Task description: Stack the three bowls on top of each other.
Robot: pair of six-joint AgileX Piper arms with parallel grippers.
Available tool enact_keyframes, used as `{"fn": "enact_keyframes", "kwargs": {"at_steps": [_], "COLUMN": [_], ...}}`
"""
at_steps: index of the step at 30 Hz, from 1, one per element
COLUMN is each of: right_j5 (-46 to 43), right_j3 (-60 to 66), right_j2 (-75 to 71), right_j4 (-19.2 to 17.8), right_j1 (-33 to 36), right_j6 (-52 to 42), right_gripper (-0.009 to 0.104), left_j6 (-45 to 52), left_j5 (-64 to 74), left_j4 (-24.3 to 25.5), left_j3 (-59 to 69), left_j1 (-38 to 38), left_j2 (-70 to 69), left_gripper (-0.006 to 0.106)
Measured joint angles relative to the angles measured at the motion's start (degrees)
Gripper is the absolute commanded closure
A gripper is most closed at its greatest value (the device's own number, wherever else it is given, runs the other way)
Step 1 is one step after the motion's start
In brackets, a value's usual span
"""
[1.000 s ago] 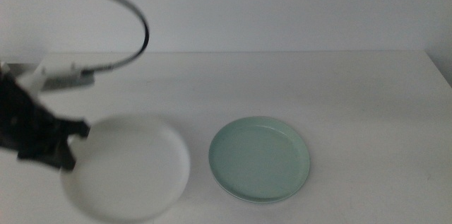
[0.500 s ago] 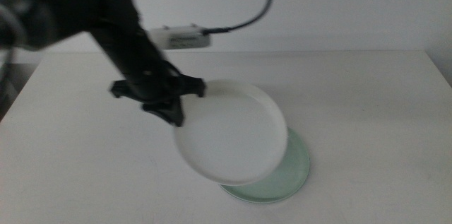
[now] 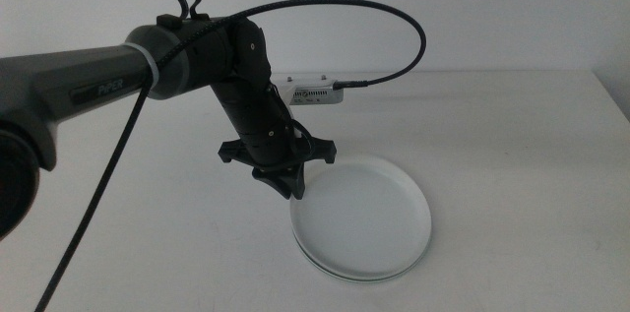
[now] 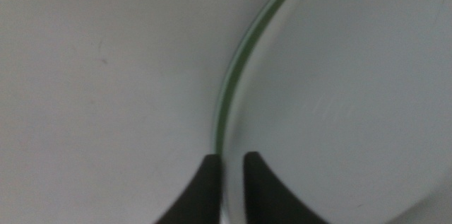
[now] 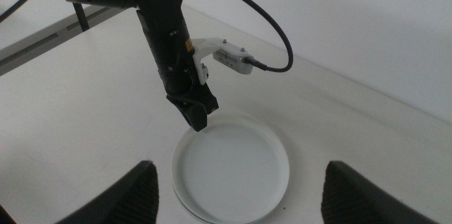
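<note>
White fills most of what we see: the white bowl (image 3: 362,216) sits nested on the mint green bowl (image 3: 325,262), and of the green one only a thin sliver of rim shows along the near-left edge in the middle view. In the left wrist view that same green edge (image 4: 236,75) peeks out as a narrow arc beside the white dish. We cannot make out a third, grey bowl anywhere; whether it lies under the stack is not something these views settle.

Our left gripper (image 3: 285,182) comes in from the left side on a long dark arm, wrist bent so the jaws point steeply down at the left rim of the white bowl. In its own wrist view the two dark jaws stand close together with the white rim (image 4: 227,181) loose in the narrow gap between them.

Our right gripper (image 5: 236,196) hangs high above the table (image 3: 512,135), jaws spread wide apart, looking down on the stack, well clear of it.

Both dishes are round, lying flat with their hollows facing up, right of centre on the table.
</note>
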Motion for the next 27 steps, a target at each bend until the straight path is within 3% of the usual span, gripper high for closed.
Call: {"fn": "enact_keyframes", "kwargs": {"at_steps": [6,15,27], "right_j5": [0.0,-0.1,-0.1], "right_j3": [0.0,0.0,0.0], "right_j2": [0.0,0.0,0.0], "right_j4": [0.0,0.0,0.0], "right_j1": [0.0,0.0,0.0], "right_j6": [0.0,0.0,0.0], "right_gripper": [0.035,0.035,0.035], "left_j6": [1.8,1.6,-5.8], "left_j5": [1.0,8.2,10.6], "left_j4": [0.2,1.7,18.7], "left_j3": [-0.7,-3.3,-3.3], "left_j1": [0.1,5.1,7.5], "left_j2": [0.0,-8.6,-30.5], "left_gripper": [0.01,0.01,0.01]}}
